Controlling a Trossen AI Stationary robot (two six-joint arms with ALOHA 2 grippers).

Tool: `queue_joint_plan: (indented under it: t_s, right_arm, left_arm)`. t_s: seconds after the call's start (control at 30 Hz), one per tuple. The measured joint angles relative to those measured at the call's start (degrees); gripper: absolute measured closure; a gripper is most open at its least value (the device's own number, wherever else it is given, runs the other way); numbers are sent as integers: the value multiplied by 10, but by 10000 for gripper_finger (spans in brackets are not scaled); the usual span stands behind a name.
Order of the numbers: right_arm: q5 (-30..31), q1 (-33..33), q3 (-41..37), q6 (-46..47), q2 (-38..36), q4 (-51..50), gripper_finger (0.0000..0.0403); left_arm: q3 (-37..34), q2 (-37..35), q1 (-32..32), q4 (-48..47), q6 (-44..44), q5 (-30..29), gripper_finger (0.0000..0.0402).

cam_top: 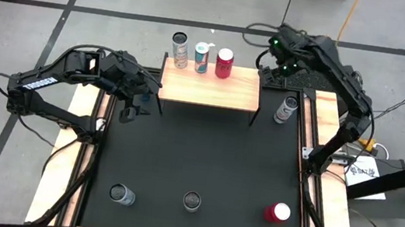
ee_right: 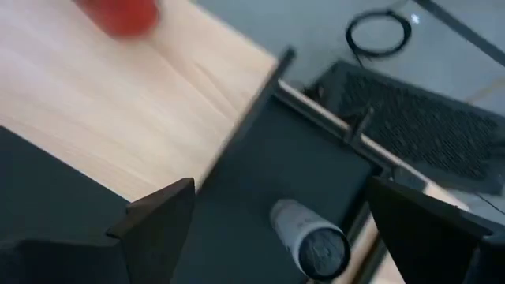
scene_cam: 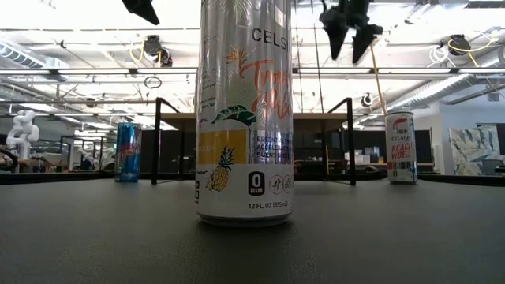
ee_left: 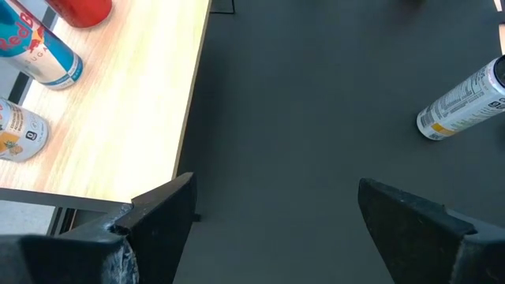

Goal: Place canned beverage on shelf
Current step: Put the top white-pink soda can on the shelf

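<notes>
The light-wood shelf [cam_top: 210, 87] stands on thin black legs at the far side of the black mat [cam_top: 196, 160]. Three cans stand upright along its far edge: a white one [cam_top: 180, 50], a blue-and-white one [cam_top: 202, 57] and a red one [cam_top: 224, 63]. My left gripper [cam_top: 140, 96] hangs open and empty off the shelf's left end, above a blue can [scene_cam: 128, 151] on the mat. My right gripper [cam_top: 266, 61] hangs open and empty over the shelf's far right corner. A white can [cam_top: 288, 109] stands on the mat right of the shelf and shows in the right wrist view [ee_right: 312, 237].
Three more cans stand along the mat's near edge: a silver one [cam_top: 121, 194], a white pineapple-print one [cam_top: 192, 201] that fills the low view [scene_cam: 245, 110], and a red one [cam_top: 277, 213]. Wooden boards border the mat on both sides.
</notes>
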Motion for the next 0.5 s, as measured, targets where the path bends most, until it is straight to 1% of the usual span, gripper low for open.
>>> queue_joint_plan:
  t_s: [0.3, 0.5]
  right_arm:
    - [7, 0, -118, -17, -4, 1, 44]
    - [6, -10, -206, -20, -48, 1, 44]
  left_arm:
    - [0, 0, 0, 0, 0, 0, 52]
    - [0, 0, 0, -1, 0, 0, 52]
